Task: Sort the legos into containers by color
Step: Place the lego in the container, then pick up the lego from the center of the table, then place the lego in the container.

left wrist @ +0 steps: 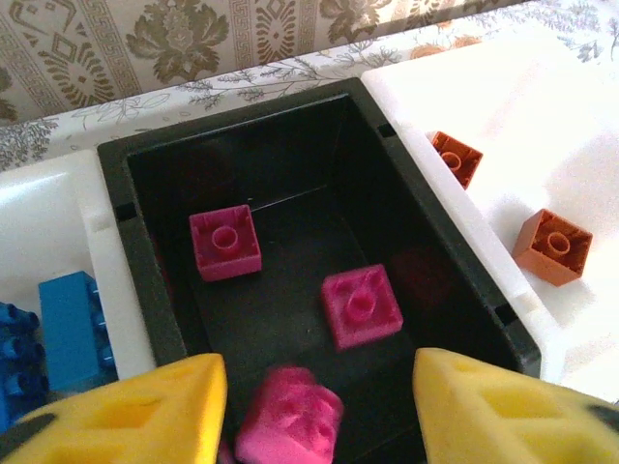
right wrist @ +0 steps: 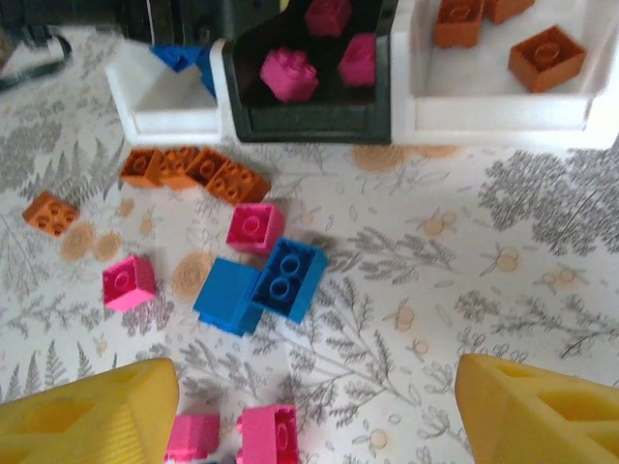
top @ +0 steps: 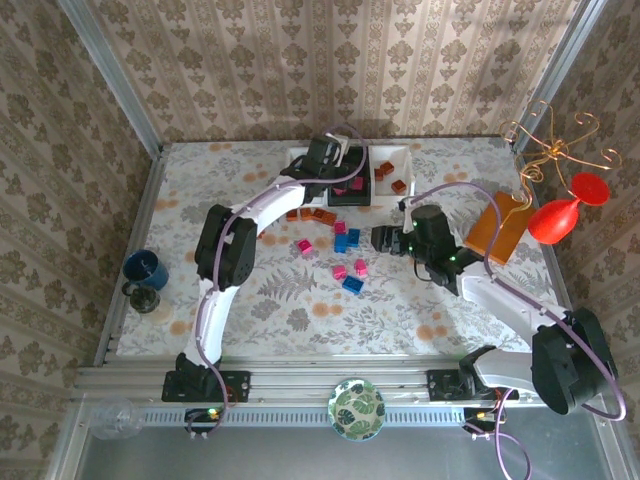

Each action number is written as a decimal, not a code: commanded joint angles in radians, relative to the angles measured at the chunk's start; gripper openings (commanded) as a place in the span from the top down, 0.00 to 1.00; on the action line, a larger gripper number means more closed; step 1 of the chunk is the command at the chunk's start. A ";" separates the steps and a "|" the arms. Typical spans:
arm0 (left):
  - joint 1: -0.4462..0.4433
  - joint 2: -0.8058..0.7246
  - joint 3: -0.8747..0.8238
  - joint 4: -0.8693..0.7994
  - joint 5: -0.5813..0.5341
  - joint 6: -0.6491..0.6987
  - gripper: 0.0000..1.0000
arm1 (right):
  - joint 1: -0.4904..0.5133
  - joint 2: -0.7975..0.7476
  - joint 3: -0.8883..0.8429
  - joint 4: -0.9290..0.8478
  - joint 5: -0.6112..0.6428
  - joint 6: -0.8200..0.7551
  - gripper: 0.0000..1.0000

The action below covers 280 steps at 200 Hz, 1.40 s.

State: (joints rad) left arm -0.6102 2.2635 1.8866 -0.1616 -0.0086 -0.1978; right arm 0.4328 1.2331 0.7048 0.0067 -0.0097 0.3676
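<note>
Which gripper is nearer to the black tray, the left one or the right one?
Left. The left gripper hangs directly above the black tray. The right gripper is over the table beside the loose legos, short of that tray.

Three trays [right wrist: 309,121] stand in a row at the surface's [top: 300,310] far side. Loose legos [top: 341,243] lie before them, others inside.

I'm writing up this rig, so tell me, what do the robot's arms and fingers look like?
Both the left arm and right arm have white links, bulky black joints and a purple cable looping alongside. The fingers are yellow wedge-shaped blocks with recessed pockets.
</note>
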 commanded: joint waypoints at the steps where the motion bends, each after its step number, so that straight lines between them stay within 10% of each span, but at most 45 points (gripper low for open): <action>1: -0.005 -0.071 0.006 -0.056 -0.014 0.024 0.36 | 0.060 0.012 -0.015 -0.058 0.062 0.010 0.23; 115: -0.005 -0.796 -0.943 0.271 -0.062 -0.097 0.24 | 0.234 0.337 0.062 -0.023 0.161 0.009 0.43; 280: 0.004 -0.991 -1.176 0.283 -0.067 -0.160 0.24 | 0.132 0.377 0.205 0.149 0.189 0.002 0.76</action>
State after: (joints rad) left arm -0.6136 1.3167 0.7280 0.1036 -0.0795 -0.3225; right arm 0.6125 1.6329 0.8200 0.0605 0.1989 0.3664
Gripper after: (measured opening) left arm 0.763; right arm 0.272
